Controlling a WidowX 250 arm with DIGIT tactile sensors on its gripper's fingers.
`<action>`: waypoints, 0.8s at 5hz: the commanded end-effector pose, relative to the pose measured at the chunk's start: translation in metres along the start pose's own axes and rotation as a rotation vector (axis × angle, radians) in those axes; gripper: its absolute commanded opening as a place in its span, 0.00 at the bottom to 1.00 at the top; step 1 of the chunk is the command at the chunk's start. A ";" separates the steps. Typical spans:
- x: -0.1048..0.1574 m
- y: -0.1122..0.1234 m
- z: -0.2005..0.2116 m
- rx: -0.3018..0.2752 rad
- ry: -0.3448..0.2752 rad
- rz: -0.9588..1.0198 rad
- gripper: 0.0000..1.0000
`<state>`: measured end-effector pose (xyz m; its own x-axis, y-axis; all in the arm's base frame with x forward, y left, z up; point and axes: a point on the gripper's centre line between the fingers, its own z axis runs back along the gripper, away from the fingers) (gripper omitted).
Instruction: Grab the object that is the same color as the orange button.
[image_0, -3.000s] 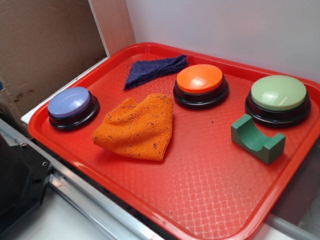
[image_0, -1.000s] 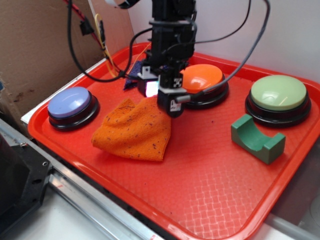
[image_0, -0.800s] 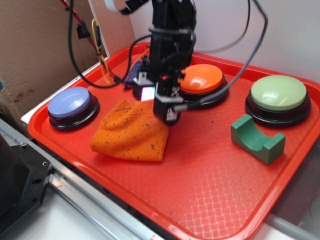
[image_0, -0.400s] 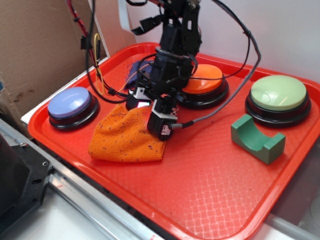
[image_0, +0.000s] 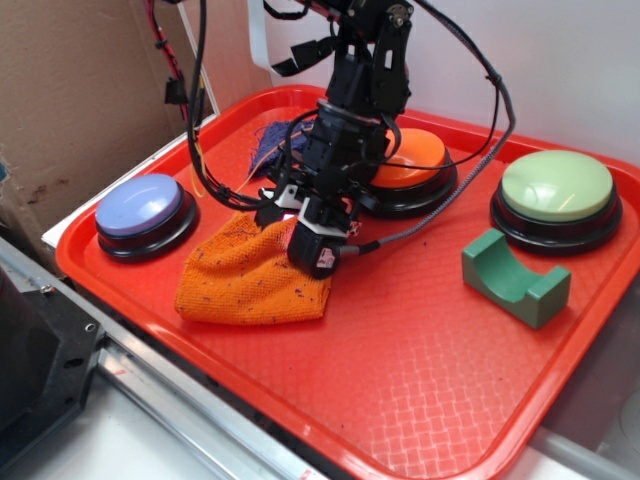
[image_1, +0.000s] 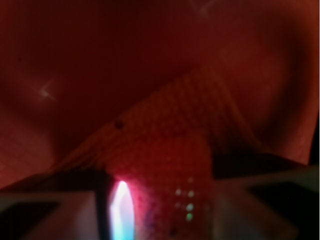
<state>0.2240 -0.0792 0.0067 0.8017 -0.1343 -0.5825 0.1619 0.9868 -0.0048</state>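
The orange knitted cloth (image_0: 245, 275) lies bunched on the red tray (image_0: 420, 380), left of centre. My gripper (image_0: 297, 232) is pressed down onto the cloth's upper right corner. Its jaws stand apart, one on each side of a raised fold. In the wrist view that cloth (image_1: 165, 145) fills the gap between the two pale fingers (image_1: 50, 210), blurred and dark. The orange button (image_0: 420, 155) sits behind the arm, partly hidden by it. Nothing is lifted off the tray.
A lavender-topped button (image_0: 140, 205) stands at the tray's left, a pale green-topped button (image_0: 557, 188) at the right. A green arch block (image_0: 513, 277) lies in front of the green button. A dark purple cloth (image_0: 270, 140) shows behind the arm. Cardboard stands at the left.
The arm came in over the tray and dropped onto the orange cloth's right corner, shifting left and toward the front. The cloth has been pushed and bunched leftward under it.
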 end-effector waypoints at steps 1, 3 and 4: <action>-0.057 -0.025 0.092 0.001 -0.191 -0.025 0.00; -0.127 -0.021 0.162 0.073 -0.362 0.058 0.00; -0.136 -0.016 0.166 0.068 -0.391 0.087 0.00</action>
<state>0.2212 -0.0867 0.2056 0.9528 -0.0900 -0.2900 0.1268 0.9857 0.1108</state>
